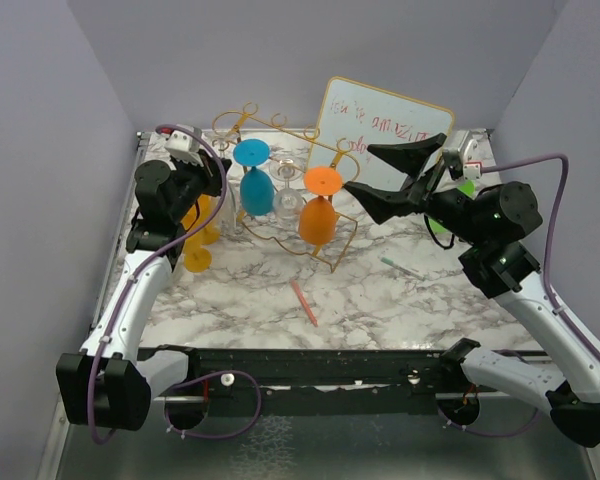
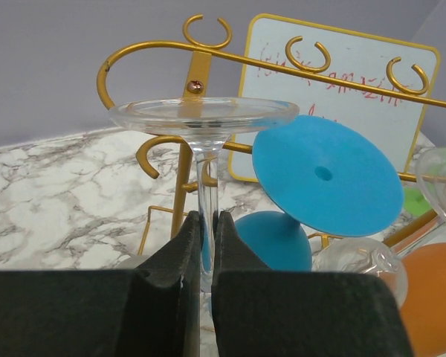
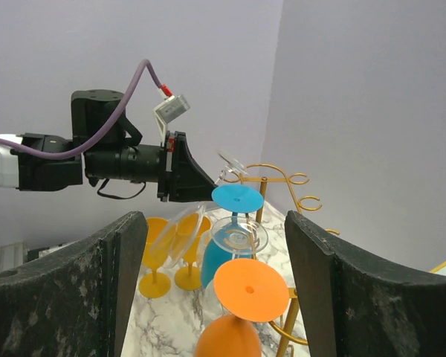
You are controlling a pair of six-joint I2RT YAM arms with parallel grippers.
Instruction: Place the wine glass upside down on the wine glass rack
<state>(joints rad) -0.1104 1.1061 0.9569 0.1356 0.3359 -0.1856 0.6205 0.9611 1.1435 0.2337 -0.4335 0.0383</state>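
**Inverted wine glass (image 2: 204, 111) in the left gripper (image 2: 207, 221), at the left end of the wine glass rack (image 2: 195, 71)**

Clear, foot uppermost, bowl below and out of the left wrist view. Pinched at the stem between the two black fingers (image 2: 186, 253), pressed in from both sides. Foot level in that view, just below the gold top rail and in front of the rack's left upright. Cannot tell whether touching the wire or just apart from it. In the right wrist view, leaning compared with the hung glasses, foot toward the rack.

Further along the rack, hanging foot-up: a blue glass (image 1: 255, 188), a second clear glass (image 1: 288, 198), then an orange glass (image 1: 318, 220). Left of the rack, upright on the marble table (image 1: 410, 300), yellow glasses (image 1: 197, 262), partly hidden behind the left arm. Behind the rack, near the back wall, a framed whiteboard (image 1: 380, 125) with red writing.

Right gripper (image 1: 360, 168) spread wide, holding nothing, raised above the table to the right of the rack and pointing toward it, apart from the orange glass. On the table in front of the rack, a red pen (image 1: 304, 302). Nearer the right arm, a green pen (image 1: 402, 268).
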